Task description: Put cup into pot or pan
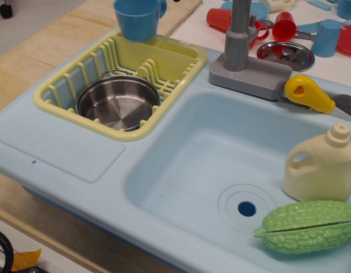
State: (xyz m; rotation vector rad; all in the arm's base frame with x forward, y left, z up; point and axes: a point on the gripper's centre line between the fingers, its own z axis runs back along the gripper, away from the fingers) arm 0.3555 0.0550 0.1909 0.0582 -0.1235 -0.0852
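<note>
The blue cup (138, 19) hangs in the air at the top edge of the view, upright, its mouth cut off by the frame and a bit of its handle showing on the right. The pincer itself is out of sight above the frame, so its opening and its hold on the cup cannot be told. Directly below and a little forward of the cup sits the steel pot (118, 102), resting in the near part of a yellow dish rack (62, 91). Beside the rack lies the pale blue sink (181, 170), holding a cream jug (322, 165) and a green bitter gourd (309, 226). Behind it stand the grey tap (243, 48), a steel lid (285, 54) and red cups (283, 25).
</note>
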